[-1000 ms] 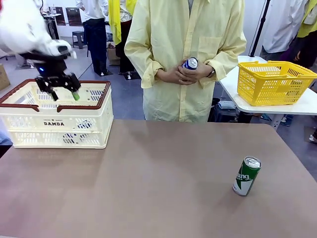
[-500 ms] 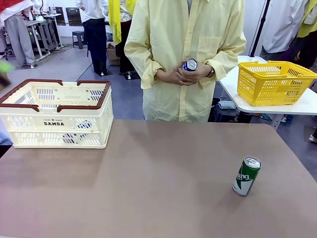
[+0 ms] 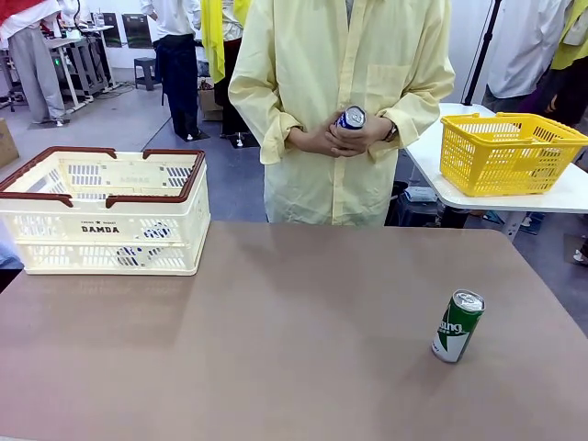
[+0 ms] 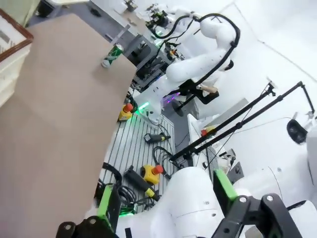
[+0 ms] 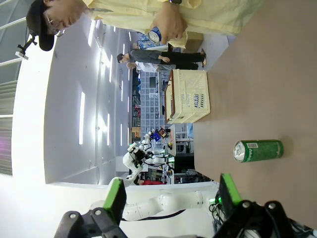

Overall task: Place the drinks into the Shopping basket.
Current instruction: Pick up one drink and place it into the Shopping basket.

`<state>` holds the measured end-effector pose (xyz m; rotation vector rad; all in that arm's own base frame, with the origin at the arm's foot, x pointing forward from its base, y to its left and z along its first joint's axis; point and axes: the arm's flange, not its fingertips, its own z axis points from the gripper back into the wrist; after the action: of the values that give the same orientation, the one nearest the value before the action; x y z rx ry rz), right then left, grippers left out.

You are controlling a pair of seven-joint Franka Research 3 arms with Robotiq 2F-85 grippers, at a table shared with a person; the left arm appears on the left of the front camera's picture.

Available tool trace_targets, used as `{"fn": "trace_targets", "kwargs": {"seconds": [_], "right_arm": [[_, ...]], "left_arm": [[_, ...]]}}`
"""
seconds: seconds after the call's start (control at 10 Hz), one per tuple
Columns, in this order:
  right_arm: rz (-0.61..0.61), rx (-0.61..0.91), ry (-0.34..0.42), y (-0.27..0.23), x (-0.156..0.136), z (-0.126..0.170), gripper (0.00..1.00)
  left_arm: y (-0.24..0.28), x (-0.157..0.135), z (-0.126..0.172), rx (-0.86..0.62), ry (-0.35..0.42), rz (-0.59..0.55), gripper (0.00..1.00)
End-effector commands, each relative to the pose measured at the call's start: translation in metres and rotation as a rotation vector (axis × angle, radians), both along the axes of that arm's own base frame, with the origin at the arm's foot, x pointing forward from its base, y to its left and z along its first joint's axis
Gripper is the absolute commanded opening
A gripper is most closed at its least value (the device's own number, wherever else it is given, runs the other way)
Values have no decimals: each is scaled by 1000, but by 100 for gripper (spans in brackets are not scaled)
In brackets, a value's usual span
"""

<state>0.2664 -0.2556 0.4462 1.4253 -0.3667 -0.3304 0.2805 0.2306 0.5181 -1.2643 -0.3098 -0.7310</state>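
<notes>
A green drink can [image 3: 457, 326] stands upright on the brown table at the right, near the front. The person at the far side holds a blue drink can [image 3: 351, 118] in both hands at the chest. The cream Shopping basket [image 3: 106, 211], with a dark red rim, sits at the table's far left. In the left wrist view my left gripper [image 4: 166, 198] is open and empty, off the table's edge, with the green can [image 4: 112, 55] far away. My right gripper [image 5: 172, 196] is also open and empty, and the green can [image 5: 258, 150] lies a short way ahead of it.
A yellow mesh basket [image 3: 510, 152] stands on a white side table at the back right. Bare tabletop [image 3: 276, 340] stretches between the cream basket and the green can. Cables and red stop buttons [image 4: 148, 171] lie on the floor grating beside the table.
My left gripper was over the cream basket a second ago. It has swung away to the left and out of the front view. The cans and the person have not moved.
</notes>
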Motion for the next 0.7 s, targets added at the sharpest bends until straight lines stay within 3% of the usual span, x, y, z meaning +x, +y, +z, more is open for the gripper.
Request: {"fn": "trace_targets", "kwargs": {"seconds": [0.0, 0.6], "right_arm": [[-1, 10, -1, 0, -1, 5, 100], [-1, 10, -1, 0, -1, 5, 100]], "left_arm": [[-15, 5, 26, 73, 17, 55, 100], [-15, 5, 26, 73, 17, 55, 100]]}}
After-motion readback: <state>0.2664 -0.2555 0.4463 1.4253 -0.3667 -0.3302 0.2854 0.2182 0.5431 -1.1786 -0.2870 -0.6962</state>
